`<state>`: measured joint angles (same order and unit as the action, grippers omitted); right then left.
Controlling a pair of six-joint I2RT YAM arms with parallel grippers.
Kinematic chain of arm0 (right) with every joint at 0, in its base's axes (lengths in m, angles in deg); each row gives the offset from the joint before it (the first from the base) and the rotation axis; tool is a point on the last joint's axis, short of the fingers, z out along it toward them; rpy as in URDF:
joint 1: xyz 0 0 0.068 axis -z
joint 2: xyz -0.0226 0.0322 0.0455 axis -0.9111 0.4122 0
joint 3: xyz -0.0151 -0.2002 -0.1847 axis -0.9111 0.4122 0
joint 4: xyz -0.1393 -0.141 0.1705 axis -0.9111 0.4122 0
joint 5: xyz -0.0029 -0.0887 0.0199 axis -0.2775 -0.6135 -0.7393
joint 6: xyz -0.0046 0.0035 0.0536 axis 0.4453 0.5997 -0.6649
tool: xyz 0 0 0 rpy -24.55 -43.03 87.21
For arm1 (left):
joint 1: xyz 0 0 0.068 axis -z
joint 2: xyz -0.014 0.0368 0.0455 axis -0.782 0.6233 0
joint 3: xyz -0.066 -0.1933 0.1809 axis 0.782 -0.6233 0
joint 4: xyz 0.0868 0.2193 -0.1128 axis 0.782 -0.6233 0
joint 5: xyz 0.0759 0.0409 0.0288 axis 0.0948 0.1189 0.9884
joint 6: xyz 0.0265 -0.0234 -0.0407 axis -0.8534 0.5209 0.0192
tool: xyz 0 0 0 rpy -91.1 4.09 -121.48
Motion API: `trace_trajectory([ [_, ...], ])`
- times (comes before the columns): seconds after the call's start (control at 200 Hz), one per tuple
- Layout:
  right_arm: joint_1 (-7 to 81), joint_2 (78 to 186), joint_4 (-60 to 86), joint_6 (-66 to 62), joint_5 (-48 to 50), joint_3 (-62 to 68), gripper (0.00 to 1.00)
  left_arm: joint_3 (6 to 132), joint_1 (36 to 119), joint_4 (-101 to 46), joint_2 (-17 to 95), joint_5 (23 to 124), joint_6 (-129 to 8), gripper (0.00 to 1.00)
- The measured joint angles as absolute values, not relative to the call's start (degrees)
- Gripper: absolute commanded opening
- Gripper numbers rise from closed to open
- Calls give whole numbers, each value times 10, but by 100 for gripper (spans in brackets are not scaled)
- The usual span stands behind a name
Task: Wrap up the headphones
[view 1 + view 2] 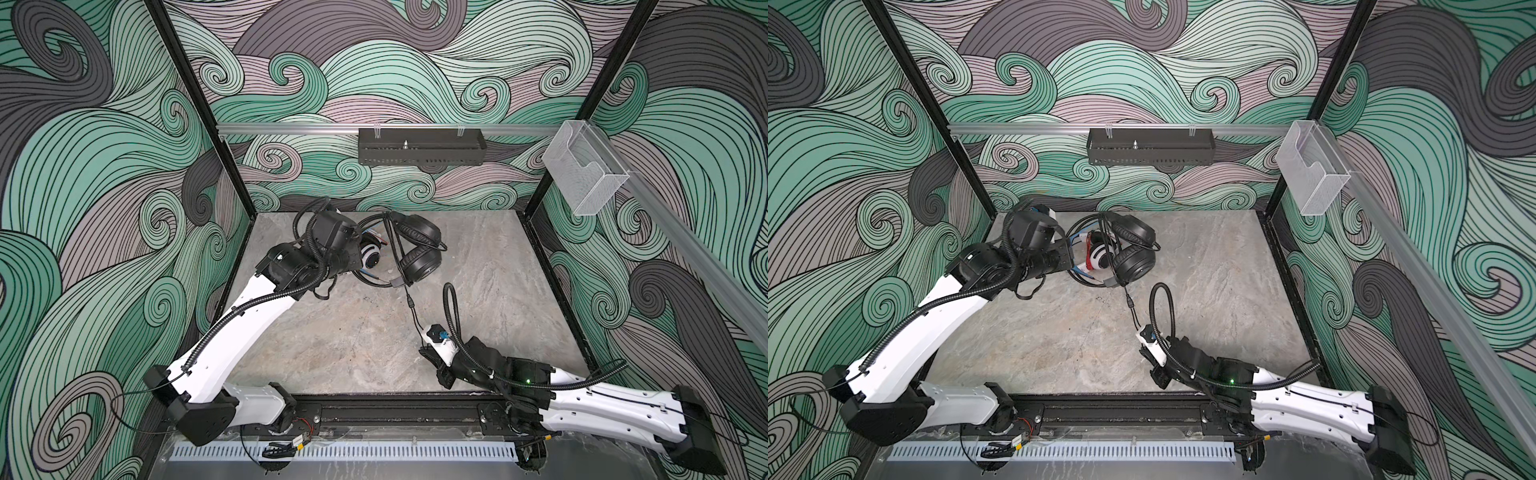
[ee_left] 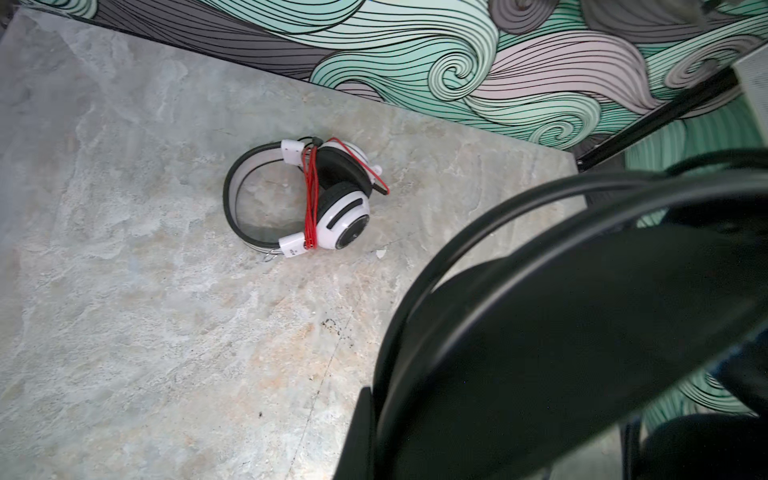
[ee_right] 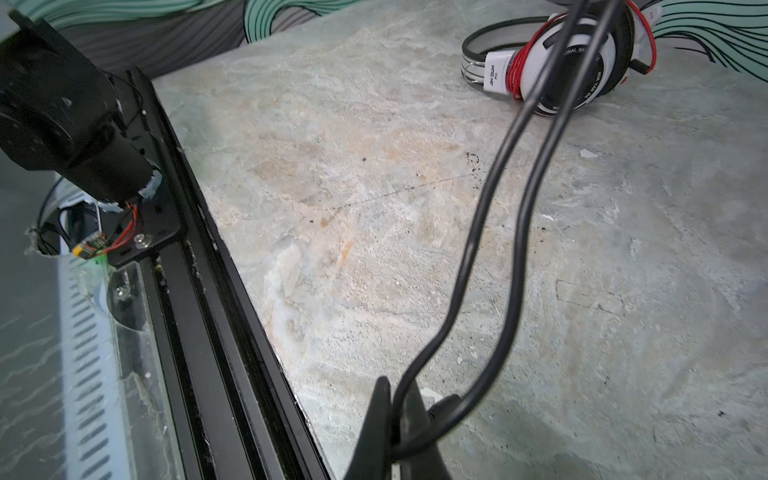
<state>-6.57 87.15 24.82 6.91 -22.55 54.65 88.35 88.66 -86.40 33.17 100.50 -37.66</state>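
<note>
The left claw (image 1: 1070, 257) is shut tight on the band of the black headphones (image 1: 415, 249). It holds them up near the back wall (image 1: 374, 191), at the far side of the gray counter (image 1: 332, 332). In the left wrist view the black band (image 2: 540, 332) is very close and fills much of the picture.

The white headphones (image 2: 299, 199) lie on the counter. A thin red cord (image 2: 311, 199) is wound many times around them, by the ear cups. A little red loop sticks out past one cup. In the top left view the left arm hides most of the white headphones, so only a bit of a white cup (image 1: 371, 257) peeks out.

The black cord (image 1: 411, 307) hangs from the black headphones and runs across the counter to the right claw (image 1: 424, 349). The right claw is near the front of the counter, well apart from both headphones. In the right wrist view the claw (image 3: 395, 428) is pinched shut on the cord. Two black strands (image 3: 498, 208) go up from it, side by side, toward the headphones.
</note>
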Motion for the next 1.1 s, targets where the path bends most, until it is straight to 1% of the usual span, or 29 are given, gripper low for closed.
trace_trajectory([
  [0.14, -115, 907, 309, 79, -268, 477, 0, 878, 878, -862, 359, 1067, -413, 0],
  [0.245, -154, 934, 354, 88, -291, 413, 0, 851, 876, -852, 365, 1108, -450, 0],
  [0.415, -194, 964, 453, 115, -308, 293, 0, 792, 878, -843, 368, 1135, -518, 0],
  [0.57, -196, 987, 559, 169, -309, 185, 0, 767, 918, -841, 369, 1151, -598, 0],
  [0.715, -199, 1024, 636, 244, -311, 115, 0, 767, 972, -850, 369, 1150, -653, 0],
  [0.896, -188, 1073, 670, 343, -311, 77, 0, 756, 1024, -886, 362, 1138, -678, 0],
  [1.101, -135, 1151, 674, 421, -295, 67, 0, 645, 1029, -831, 316, 1104, -717, 0],
])
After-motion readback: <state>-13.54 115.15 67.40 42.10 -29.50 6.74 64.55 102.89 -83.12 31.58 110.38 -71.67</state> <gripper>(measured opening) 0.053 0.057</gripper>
